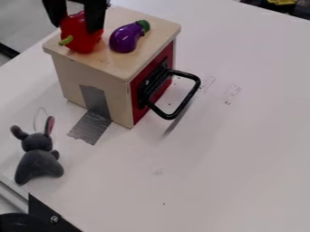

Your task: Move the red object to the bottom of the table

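Observation:
The black gripper (75,25) is at the upper left, at the red bell pepper (81,38) on top of the wooden box (91,68). Its black parts overlap the pepper's upper portion, and whether it holds the pepper cannot be told. The pepper's green stem points toward the lower left. Close to its right, a purple toy eggplant (125,38) with a green cap lies on the same box top. The white table (224,167) extends below and to the right of the box.
From the box's red door (135,97) a black handle (191,96) sticks out to the right. Grey tape (91,128) runs from the box onto the table. A grey plush toy (39,159) sits at the lower left, and a black bracket (50,217) stands at the bottom-left corner.

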Tool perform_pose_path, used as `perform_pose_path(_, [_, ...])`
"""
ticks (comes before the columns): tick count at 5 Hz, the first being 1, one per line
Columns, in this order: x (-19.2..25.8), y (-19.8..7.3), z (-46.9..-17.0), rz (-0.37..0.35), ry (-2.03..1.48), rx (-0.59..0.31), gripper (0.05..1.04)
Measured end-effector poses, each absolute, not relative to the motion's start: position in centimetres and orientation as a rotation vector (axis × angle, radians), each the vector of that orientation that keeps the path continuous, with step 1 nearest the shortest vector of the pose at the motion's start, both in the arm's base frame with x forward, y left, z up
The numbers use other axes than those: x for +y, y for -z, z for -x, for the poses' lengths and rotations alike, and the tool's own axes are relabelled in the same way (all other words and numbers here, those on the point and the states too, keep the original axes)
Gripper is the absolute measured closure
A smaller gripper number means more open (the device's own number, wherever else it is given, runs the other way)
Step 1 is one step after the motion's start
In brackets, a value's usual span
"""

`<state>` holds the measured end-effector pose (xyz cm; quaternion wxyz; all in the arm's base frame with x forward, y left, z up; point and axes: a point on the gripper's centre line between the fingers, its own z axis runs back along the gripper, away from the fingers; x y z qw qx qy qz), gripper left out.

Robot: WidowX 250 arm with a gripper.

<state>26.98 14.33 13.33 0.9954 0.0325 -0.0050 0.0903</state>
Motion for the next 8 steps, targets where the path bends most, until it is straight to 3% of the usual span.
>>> perform_pose_path(1, [13.9, -13.4, -27.2, -0.062, -0.176, -0.012, 0.231])
perform_pose_path(2, [13.2, -13.5, -27.4, -0.05, -0.164, -0.013, 0.231])
perform_pose_path(3, [11.4, -16.3, -27.4, -0.055, -0.143, -0.089, 0.231])
perform_pose_path(4, [8.0, -17.9, -25.3, -0.03, -0.107, -0.111, 0.231])
perform_pose_path(5, [5.1, -16.9, -22.0, -0.014, -0.055, -0.11, 0.231])
perform_pose_path(6, [1.4, -14.1, -19.2, 0.021, 0.012, -0.079, 0.231])
perform_pose_path(8, [-2.5, -8.5, -16.5, 0.014, 0.112, -0.008, 0.231])
